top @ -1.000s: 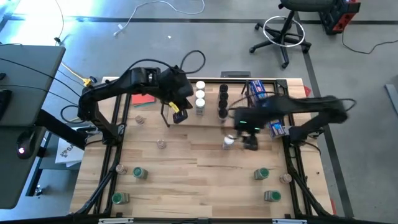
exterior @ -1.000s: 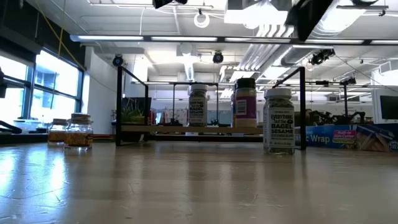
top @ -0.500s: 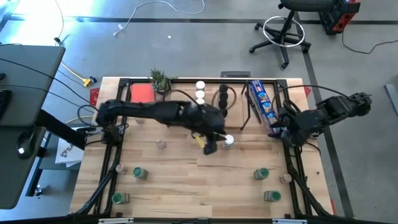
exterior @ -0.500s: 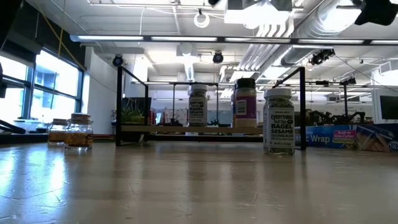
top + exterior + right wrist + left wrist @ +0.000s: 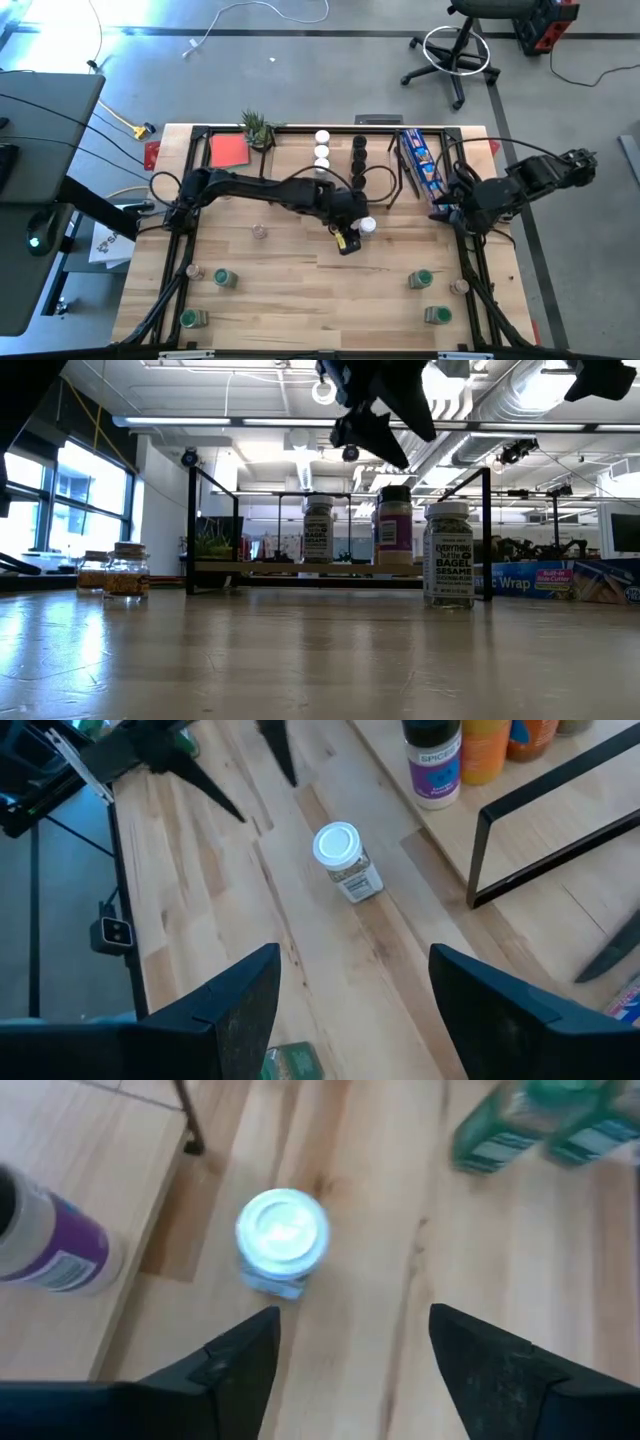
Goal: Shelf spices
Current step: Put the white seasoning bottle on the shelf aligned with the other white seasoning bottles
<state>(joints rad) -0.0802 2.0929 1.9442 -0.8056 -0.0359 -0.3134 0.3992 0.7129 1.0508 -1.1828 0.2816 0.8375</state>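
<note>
On the near part of the desk (image 5: 300, 290) we see four green-lidded jars (image 5: 225, 278) standing in two pairs. At mid-desk, the left gripper (image 5: 347, 240) hangs just beside the white-lidded jar (image 5: 367, 226), jaws spread and holding nothing; that jar stands upright just in front of the shelf (image 5: 385, 170). At the desk's right edge, the right gripper (image 5: 452, 213) waits, jaws spread. Farther back, the shelf carries several upright jars.
</note>
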